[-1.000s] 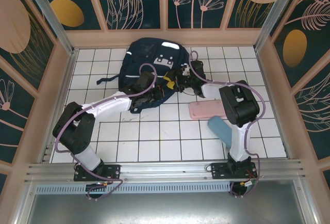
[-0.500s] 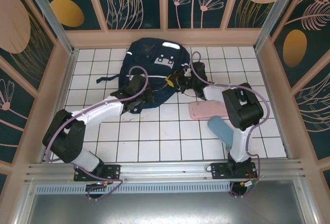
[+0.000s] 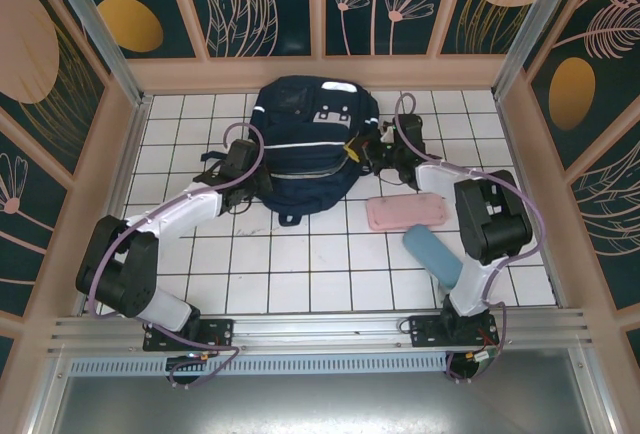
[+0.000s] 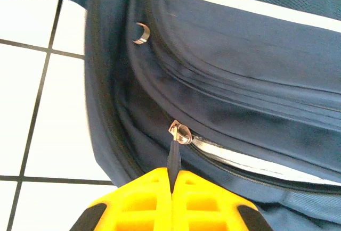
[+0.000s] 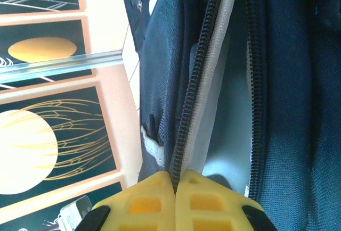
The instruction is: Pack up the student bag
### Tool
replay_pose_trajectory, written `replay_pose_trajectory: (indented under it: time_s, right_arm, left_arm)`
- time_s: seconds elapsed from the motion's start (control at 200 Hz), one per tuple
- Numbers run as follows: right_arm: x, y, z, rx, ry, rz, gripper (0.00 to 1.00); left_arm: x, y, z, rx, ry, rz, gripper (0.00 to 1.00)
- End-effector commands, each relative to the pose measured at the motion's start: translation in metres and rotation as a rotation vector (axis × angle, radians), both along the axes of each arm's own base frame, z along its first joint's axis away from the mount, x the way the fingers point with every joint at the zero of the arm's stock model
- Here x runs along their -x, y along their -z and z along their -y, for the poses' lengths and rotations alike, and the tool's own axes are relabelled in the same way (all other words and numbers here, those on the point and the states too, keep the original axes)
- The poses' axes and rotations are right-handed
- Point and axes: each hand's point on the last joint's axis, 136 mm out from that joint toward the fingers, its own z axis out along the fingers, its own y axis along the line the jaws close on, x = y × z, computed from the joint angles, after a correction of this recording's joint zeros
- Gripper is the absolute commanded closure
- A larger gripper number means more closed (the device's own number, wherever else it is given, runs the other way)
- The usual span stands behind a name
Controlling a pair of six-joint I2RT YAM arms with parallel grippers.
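The student bag (image 3: 305, 139), a dark navy backpack with white stripes, lies on the tiled table at the back centre. My left gripper (image 3: 253, 166) is at the bag's left side. In the left wrist view its yellow fingers (image 4: 144, 199) are shut on the dark pull tab (image 4: 173, 159) of a zipper, just below the metal slider (image 4: 180, 133). My right gripper (image 3: 354, 147) is at the bag's right side. In the right wrist view the right gripper (image 5: 175, 180) is shut on the zipper edge (image 5: 186, 119) of the open compartment, with pale lining (image 5: 218, 124) showing inside.
A flat pink case (image 3: 408, 212) lies on the tiles right of centre, with a teal-blue object (image 3: 433, 254) just in front of it. Wooden walls (image 3: 320, 74) close in the table at the back and both sides.
The right gripper has shut on the bag's zipper edge and shifted right. The left gripper has moved left along the bag with the pull tab. The bag has shifted slightly to the right.
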Motion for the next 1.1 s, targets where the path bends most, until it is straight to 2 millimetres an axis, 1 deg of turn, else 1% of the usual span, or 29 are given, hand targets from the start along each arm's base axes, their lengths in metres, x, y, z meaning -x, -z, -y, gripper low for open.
replay_pose_trajectory:
  time_s: [0.0,0.09,0.2,0.255,0.26,0.275,0.315,0.355,0.4,0.435,0.44,0.45,0.551,0.601,0.646,0.671,0.716,0.726,0.776,0.786,0.811,0.851,0.916,0.956,0.986,0.996,1.046,1.096]
  right_arm:
    - [-0.018,-0.038,0.031,0.044,0.052,0.142,1.0]
    - [-0.022,-0.048,0.037,0.054,0.038,0.173,1.0]
    - [-0.028,-0.049,0.044,0.057,0.037,0.176,1.0]
    - [-0.029,-0.049,0.048,0.053,0.044,0.172,1.0]
    - [-0.03,-0.049,0.049,0.052,0.045,0.171,1.0]
    - [-0.03,-0.049,0.05,0.05,0.048,0.17,1.0]
    - [-0.029,-0.048,0.05,0.046,0.047,0.163,0.98]
    - [-0.028,-0.047,0.05,0.039,0.045,0.155,0.96]
    - [-0.024,-0.046,0.046,0.029,0.036,0.141,0.92]
    - [-0.021,-0.043,0.044,0.025,0.032,0.125,0.85]
    - [-0.02,-0.042,0.044,0.025,0.032,0.123,0.84]
    - [-0.019,-0.041,0.043,0.025,0.031,0.118,0.83]
    - [-0.009,-0.027,0.042,0.063,0.034,0.073,0.62]
    - [-0.005,-0.018,0.046,0.127,0.035,0.061,0.54]
    - [-0.003,-0.012,0.052,0.214,0.035,0.068,0.51]
    - [-0.001,-0.008,0.057,0.287,0.043,0.071,0.5]
    - [0.002,-0.007,0.066,0.446,0.054,0.089,0.49]
    - [0.0,-0.005,0.073,0.502,0.08,0.096,0.49]
    - [0.006,-0.011,0.077,0.679,0.073,0.145,0.46]
    - [0.006,-0.015,0.076,0.705,0.069,0.164,0.46]
    - [0.008,-0.022,0.072,0.757,0.04,0.211,0.45]
    - [0.012,-0.035,0.056,0.799,-0.036,0.298,0.44]
    - [0.019,-0.053,0.023,0.835,-0.183,0.438,0.44]
    - [0.024,-0.06,0.003,0.868,-0.261,0.516,0.44]
    - [0.028,-0.064,-0.012,0.895,-0.321,0.576,0.44]
    - [0.028,-0.065,-0.014,0.905,-0.336,0.591,0.44]
    - [0.039,-0.067,-0.041,0.941,-0.451,0.683,0.45]
    - [0.051,-0.064,-0.063,0.964,-0.581,0.755,0.47]
  left_arm:
    - [-0.011,-0.008,-0.036,-0.088,-0.088,0.044,1.0]
    - [-0.023,-0.011,-0.045,-0.087,-0.114,0.068,1.0]
    - [-0.044,-0.021,-0.049,-0.083,-0.112,0.129,1.0]
    - [-0.05,-0.022,-0.048,-0.093,-0.088,0.15,1.0]
    - [-0.054,-0.028,-0.047,-0.088,-0.083,0.165,1.0]
    - [-0.058,-0.034,-0.044,-0.082,-0.073,0.183,1.0]
    - [-0.063,-0.043,-0.034,-0.064,-0.018,0.218,1.0]
    - [-0.063,-0.049,-0.025,-0.035,0.033,0.239,1.0]
    - [-0.06,-0.057,-0.014,0.005,0.089,0.273,1.0]
    - [-0.059,-0.067,-0.006,0.036,0.132,0.3,1.0]
    - [-0.057,-0.062,-0.006,0.037,0.138,0.291,1.0]
    - [-0.054,-0.06,-0.004,0.043,0.147,0.286,1.0]
    - [-0.042,-0.066,0.007,0.094,0.216,0.287,1.0]
    - [-0.037,-0.069,0.01,0.111,0.237,0.289,1.0]
    - [-0.032,-0.072,0.011,0.12,0.251,0.292,1.0]
    - [-0.029,-0.073,0.011,0.122,0.256,0.293,1.0]
    - [-0.026,-0.076,0.011,0.121,0.266,0.3,1.0]
    - [-0.026,-0.077,0.011,0.12,0.265,0.302,1.0]
    - [-0.025,-0.079,0.007,0.11,0.253,0.303,1.0]
    - [-0.024,-0.08,0.007,0.109,0.255,0.305,1.0]
    - [-0.024,-0.081,0.007,0.107,0.257,0.307,1.0]
    - [-0.023,-0.083,0.008,0.112,0.264,0.309,1.0]
    - [-0.023,-0.088,0.01,0.124,0.271,0.318,1.0]
    - [-0.023,-0.09,0.011,0.129,0.275,0.322,1.0]
    - [-0.024,-0.092,0.012,0.131,0.274,0.327,1.0]
    - [-0.024,-0.093,0.011,0.13,0.272,0.328,1.0]
    - [-0.026,-0.095,0.01,0.128,0.26,0.331,1.0]
    - [-0.029,-0.096,0.005,0.12,0.224,0.322,1.0]
